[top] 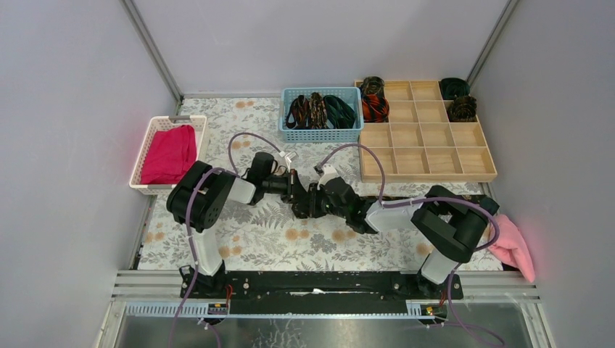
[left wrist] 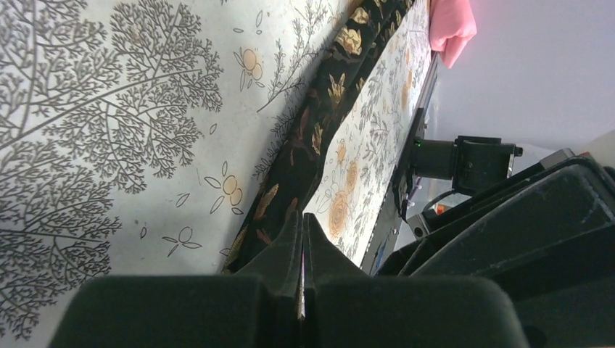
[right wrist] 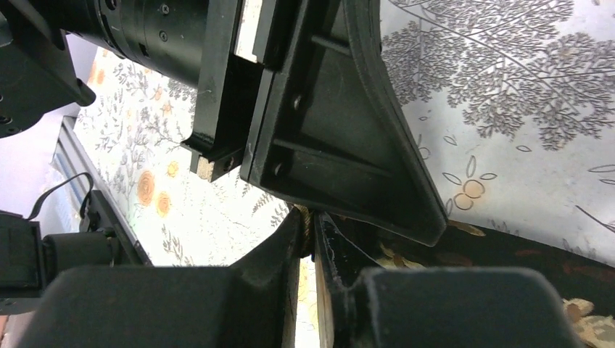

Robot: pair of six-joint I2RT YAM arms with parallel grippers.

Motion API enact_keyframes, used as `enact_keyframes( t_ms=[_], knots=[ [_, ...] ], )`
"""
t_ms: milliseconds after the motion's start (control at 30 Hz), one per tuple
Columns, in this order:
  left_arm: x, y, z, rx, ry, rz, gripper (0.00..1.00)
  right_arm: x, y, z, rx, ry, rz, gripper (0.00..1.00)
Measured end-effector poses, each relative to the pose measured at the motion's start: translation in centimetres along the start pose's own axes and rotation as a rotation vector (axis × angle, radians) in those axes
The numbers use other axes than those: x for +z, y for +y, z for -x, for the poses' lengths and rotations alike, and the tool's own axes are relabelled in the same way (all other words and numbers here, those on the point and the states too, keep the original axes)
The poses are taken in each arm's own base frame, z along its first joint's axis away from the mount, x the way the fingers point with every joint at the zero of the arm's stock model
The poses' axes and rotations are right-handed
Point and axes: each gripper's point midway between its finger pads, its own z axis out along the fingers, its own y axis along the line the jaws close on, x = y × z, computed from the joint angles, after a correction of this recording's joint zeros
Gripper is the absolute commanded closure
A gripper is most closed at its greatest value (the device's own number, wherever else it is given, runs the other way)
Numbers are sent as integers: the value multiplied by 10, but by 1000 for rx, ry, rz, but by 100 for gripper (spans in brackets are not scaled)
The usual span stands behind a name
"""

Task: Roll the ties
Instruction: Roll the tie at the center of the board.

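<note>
Black gold-flecked tie [left wrist: 319,138] lay flat, unrolled, on worktop [top: 254,232]. Left fingers [left wrist: 279,254] pressed together at its end, hold unclear; right fingers [right wrist: 279,246] nearly closed, seemingly pinching it. Four coils [top: 375,107] sat in wooden tray [top: 428,176]; more ties [top: 319,110] waited in blue basket [top: 319,135].

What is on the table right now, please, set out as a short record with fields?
Tie in work: black-and-gold tie, lying flat on the table
Left end effector: shut, tips at the tie's end
Right end effector: nearly closed, apparently on the tie's edge
Blue basket: loose ties
Wooden tray: four rolled ties, far compartments
Other: magenta cloth in white basket; pink towel
</note>
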Motion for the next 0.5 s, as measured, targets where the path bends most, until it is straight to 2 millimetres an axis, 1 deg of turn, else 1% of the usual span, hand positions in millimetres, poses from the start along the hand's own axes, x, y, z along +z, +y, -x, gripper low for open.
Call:
enact_keyframes(
  t_ms=[67,267,500],
  knots=[
    [1,0,-1,-3,9,-7,100,-2,-3,0,-6,-6,-15,84],
    [2,-4,8,22,1,-13,100,-11,-17,9,-45,-44,-94,84],
    [3,-4,12,28,5,-5,100,-16,-41,5,-84,-35,-207,85]
  ],
)
